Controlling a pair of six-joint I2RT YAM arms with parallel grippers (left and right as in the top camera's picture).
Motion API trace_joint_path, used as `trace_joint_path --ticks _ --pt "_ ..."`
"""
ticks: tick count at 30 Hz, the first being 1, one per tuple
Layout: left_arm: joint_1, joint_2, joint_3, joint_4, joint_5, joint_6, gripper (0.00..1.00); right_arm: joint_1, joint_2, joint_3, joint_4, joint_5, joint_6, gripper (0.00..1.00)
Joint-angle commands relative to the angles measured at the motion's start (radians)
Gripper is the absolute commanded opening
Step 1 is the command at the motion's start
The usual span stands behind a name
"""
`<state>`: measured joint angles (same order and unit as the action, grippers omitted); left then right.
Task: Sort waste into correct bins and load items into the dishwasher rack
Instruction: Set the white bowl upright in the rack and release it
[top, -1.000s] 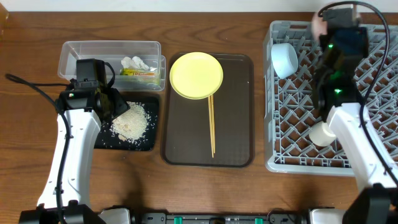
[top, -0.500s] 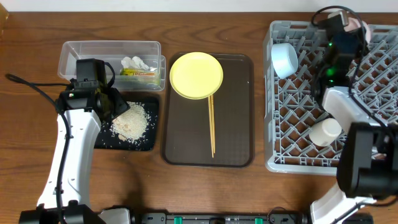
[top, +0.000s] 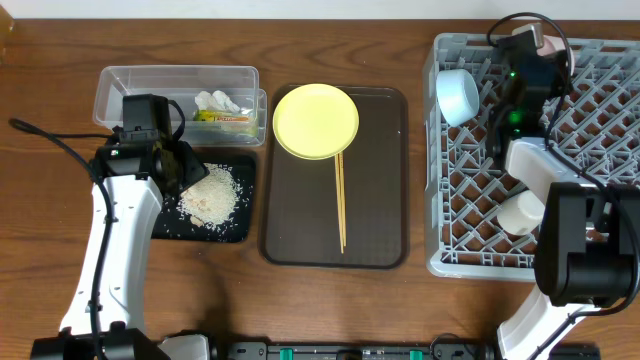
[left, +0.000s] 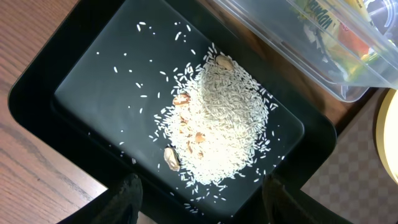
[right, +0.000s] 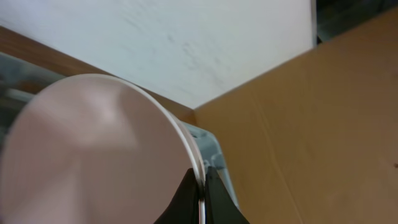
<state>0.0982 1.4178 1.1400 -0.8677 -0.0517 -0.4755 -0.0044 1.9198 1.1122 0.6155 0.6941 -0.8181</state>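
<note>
Right jaws are closed on the rim of the pink bowl (right: 93, 155), one finger on each side of the wall. The bowl sits at the far edge of the rack (top: 470, 215), mostly hidden under the wrist in the overhead view. I can't tell if it touches the pegs yet.

Left jaws are part open and empty, hovering over the rice (left: 217, 121) in the black tray (left: 87, 50).

Step in hand, as I judge it: seat the pink bowl in the rack.
- Keep the bowl on edge and lower it into a free peg row, not on top of the pegs.
- Stay clear of the blue bowl (top: 457, 95), which is just left of the wrist.
- The cup (top: 522, 212) is nearer the front, so it's not in the way.
- The rim pinch is thin, so the bowl could swing. Go slow and don't twist.
- Open only once the pegs carry the weight, then back straight up so the fingers don't drag it out.

Not yet loaded: plate (top: 315, 121) and chopsticks (top: 340, 200), both on the brown tray (top: 300, 220).

Wrapper (top: 222, 118) and tissue (top: 218, 100) are already in the clear bin (top: 150, 80).
</note>
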Motion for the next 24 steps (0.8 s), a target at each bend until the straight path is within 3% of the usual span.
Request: trace_joint_path --ticks 1,12,15,19,24 --pt "0.003 0.0 -0.007 -0.003 -0.001 -0.013 0.65 0.032 0.013 0.002 -0.045 -0.021 0.046 0.01" --pt "0.003 0.0 -0.007 -0.003 -0.001 -0.013 0.65 0.06 0.012 0.002 -0.222 0.024 0.288 0.01" --pt "0.003 0.0 -0.007 -0.003 -0.001 -0.013 0.65 0.083 -0.002 0.002 -0.28 0.046 0.401 0.08" --pt "0.003 0.0 -0.007 -0.003 -0.001 -0.013 0.65 0.112 -0.035 0.002 -0.35 0.034 0.488 0.1" --pt "0.003 0.0 -0.007 -0.003 -0.001 -0.013 0.65 0.129 -0.106 0.002 -0.461 0.029 0.623 0.35"
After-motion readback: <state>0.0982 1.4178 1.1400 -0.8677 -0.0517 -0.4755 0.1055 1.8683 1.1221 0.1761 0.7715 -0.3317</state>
